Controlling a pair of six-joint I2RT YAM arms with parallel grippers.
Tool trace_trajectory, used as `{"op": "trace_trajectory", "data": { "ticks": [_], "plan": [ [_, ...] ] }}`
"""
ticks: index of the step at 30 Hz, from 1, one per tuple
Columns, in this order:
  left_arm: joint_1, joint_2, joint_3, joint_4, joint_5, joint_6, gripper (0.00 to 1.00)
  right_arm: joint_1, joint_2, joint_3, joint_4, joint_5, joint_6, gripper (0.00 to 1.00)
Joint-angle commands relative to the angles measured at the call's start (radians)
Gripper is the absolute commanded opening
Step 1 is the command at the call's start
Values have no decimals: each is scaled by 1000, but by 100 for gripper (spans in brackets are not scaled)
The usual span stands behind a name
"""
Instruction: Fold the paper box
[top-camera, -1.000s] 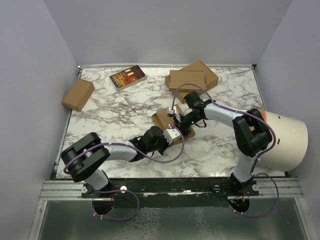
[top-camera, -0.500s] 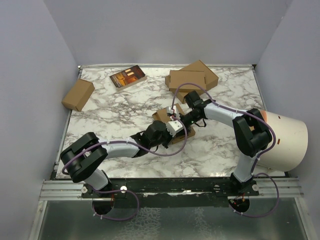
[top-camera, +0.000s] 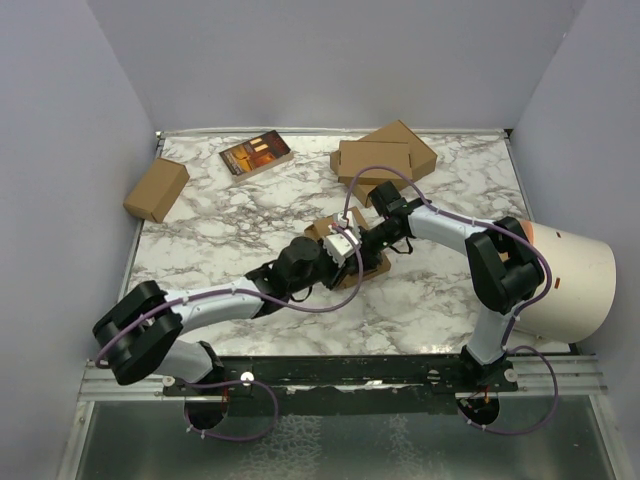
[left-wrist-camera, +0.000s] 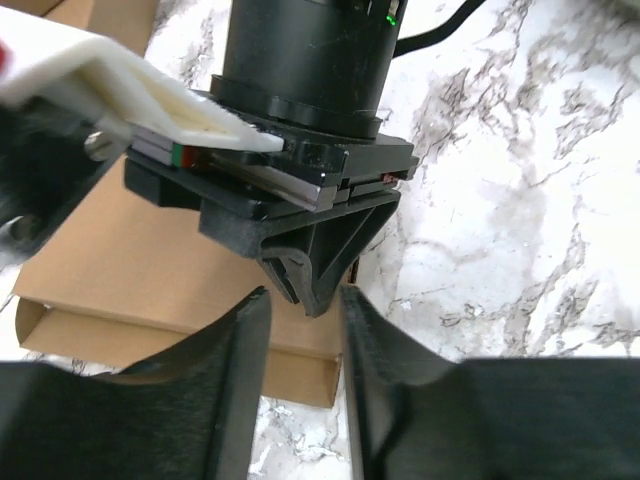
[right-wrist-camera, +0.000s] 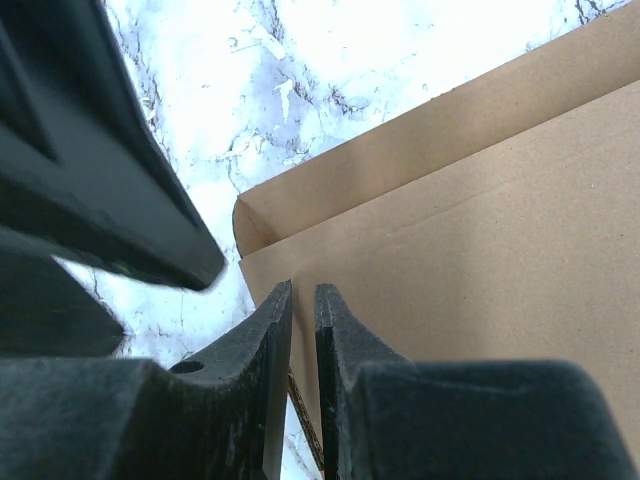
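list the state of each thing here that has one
paper box, partly folded, lying flat
left pincer, open, holding nothing
right pincer, shut on the paper box's edge
stacked boxes, folded shut
small carton, closed

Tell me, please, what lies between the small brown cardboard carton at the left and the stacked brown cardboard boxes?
A flat book with a dark cover lies there, as the top external view shows.

plain brown paper box (right-wrist-camera: 450, 260), thin flat cardboard mailer, lying pretty much mid counter (top-camera: 440, 295), top panel folded over, rounded flap corner poking out underneath
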Motion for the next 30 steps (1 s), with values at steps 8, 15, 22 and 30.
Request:
{"op": "trace_trajectory", "data": {
  "ticks": [8, 15, 22, 30],
  "plan": [
    [149, -158, -86, -159, 81, -291, 50, 12, 48, -16, -45, 71, -1, 17],
    [279, -165, -213, 3, 59, -616, 68, 12, 48, -18, -44, 74, -1, 17],
    [294, -138, -284, 121, -60, -928, 88, 12, 48, -17, -46, 73, -3, 17],
    [274, 30, -229, 78, -67, -1211, 89, 11, 48, -15, -46, 71, -4, 17]
  ]
}}
